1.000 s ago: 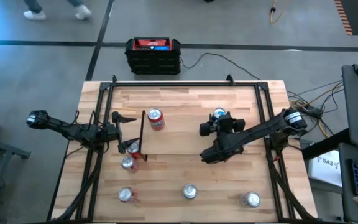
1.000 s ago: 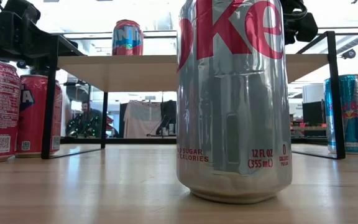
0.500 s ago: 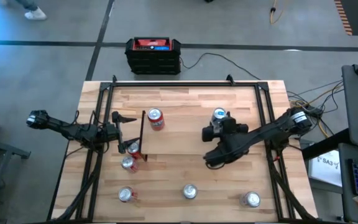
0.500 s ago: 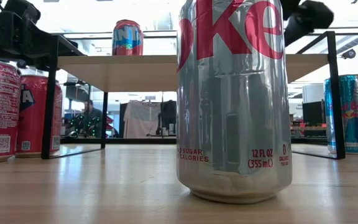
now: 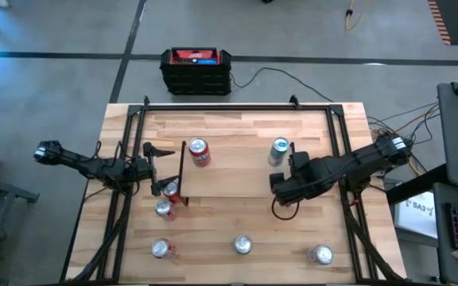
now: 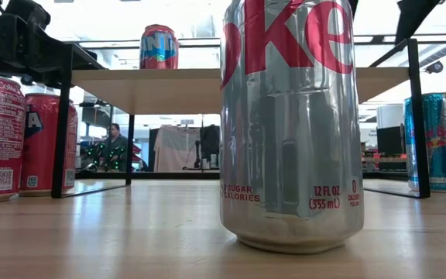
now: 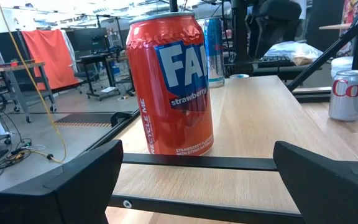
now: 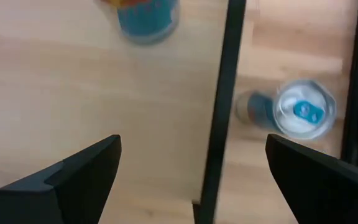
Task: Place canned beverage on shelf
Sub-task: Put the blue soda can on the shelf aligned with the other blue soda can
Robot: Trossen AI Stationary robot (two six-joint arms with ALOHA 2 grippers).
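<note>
My right gripper hung wide open and empty over the shelf, the blue can at twelve o'clock; I'd best lift clear without clipping it.

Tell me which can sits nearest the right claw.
The blue-topped can on the shelf, just beyond the open right claw. The red can is across the shelf; the rest stand on the table.

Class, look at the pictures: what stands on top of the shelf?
On the shelf stand two cans: a red can and a blue can. The right arm hides part of the board.
</note>
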